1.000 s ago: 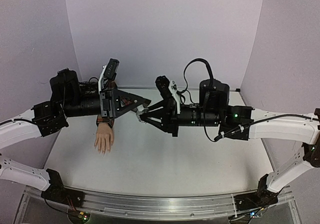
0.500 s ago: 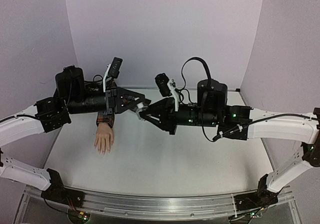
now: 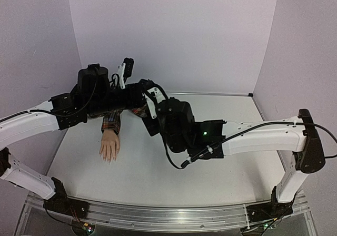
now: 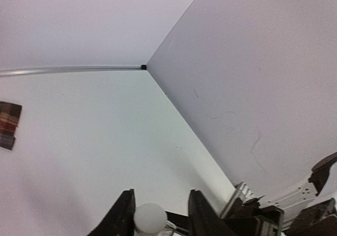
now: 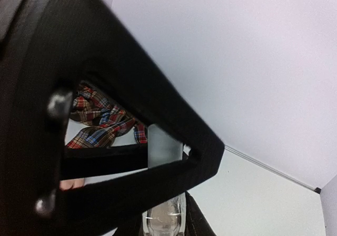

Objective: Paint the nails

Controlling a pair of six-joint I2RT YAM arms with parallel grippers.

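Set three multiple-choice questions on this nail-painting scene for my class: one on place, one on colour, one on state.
1. Where does the mannequin hand lie?
A) on the table, left part
B) on its right part
C) lifted in a gripper

2. What is the sleeve like?
A) plain white
B) red-and-blue plaid
C) solid green

3. How is the right gripper?
A) open, empty
B) shut on the clear bottle
C) out of view

Answers: 1 A, the top view shows it flat at the left; 2 B, coloured checks show; 3 B, its wrist view shows the bottle between its fingers.
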